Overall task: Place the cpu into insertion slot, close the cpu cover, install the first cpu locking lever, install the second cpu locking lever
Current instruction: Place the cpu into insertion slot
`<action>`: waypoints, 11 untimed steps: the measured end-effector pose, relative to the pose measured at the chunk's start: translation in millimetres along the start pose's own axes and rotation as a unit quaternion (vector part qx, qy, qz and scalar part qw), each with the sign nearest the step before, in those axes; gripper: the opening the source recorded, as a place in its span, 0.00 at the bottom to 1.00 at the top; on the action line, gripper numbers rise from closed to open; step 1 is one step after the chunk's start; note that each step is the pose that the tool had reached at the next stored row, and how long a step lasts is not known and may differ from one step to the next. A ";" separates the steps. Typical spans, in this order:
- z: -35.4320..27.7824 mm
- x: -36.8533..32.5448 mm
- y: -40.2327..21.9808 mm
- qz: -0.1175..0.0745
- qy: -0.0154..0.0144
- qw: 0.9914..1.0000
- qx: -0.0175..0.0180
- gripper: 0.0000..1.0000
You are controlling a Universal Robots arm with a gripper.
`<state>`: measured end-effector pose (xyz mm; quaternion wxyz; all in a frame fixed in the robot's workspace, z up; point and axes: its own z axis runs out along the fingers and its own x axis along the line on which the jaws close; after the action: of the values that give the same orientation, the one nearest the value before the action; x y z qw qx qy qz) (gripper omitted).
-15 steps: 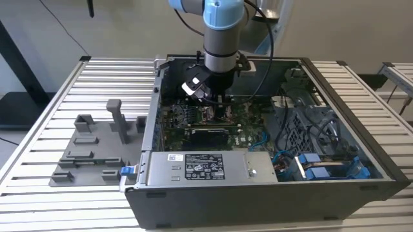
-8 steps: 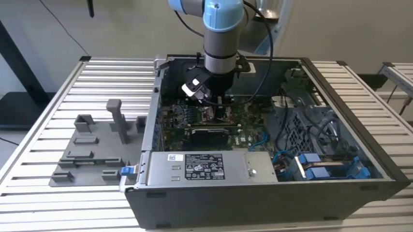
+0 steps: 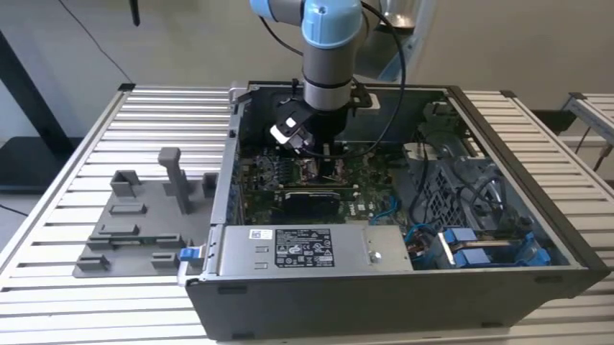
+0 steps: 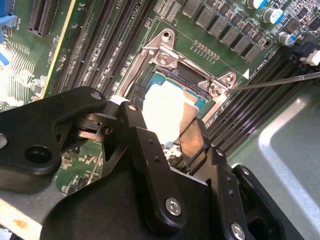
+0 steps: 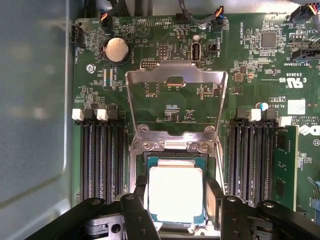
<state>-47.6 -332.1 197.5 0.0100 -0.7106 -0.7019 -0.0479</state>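
Cpu [image 5: 176, 195] lies flat in insertion slot [image 5: 175, 146], hand [image 5: 177, 200] straddling it; gripping or released, cannot tell. Cpu cover [image 5: 150, 75] swung up beyond slot, keeping recess clear.

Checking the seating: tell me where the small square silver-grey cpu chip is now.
In the first wrist view the cpu chip lies in the metal-rimmed square insertion slot, between black memory slots, beside the raised silvery cover frame.

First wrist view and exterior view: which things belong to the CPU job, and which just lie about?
Job: cpu, insertion slot, cpu cover standing open, gripper.
Lying about: coin battery, memory slots, power-supply box, grey fixture plate.
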 end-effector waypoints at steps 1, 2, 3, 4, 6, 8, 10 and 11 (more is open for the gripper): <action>0.1 0.0 -0.1 0.001 0.000 1.000 0.000 0.54; 0.1 0.0 -0.2 0.003 0.000 1.000 0.000 0.54; 0.1 0.0 -0.3 0.005 0.000 1.000 0.000 0.54; 0.2 0.0 -0.4 0.006 0.000 1.000 0.000 0.54; 0.5 0.0 -0.4 0.008 0.000 1.000 -0.001 0.54; 0.7 -0.1 -0.4 0.009 0.000 1.000 -0.001 0.54; 0.9 -0.1 -0.4 0.010 0.000 1.000 -0.001 0.54; 1.0 -0.1 -0.4 0.010 0.000 1.000 -0.001 0.54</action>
<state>-48.0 -332.1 196.4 0.0096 -0.7175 -0.6948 -0.0480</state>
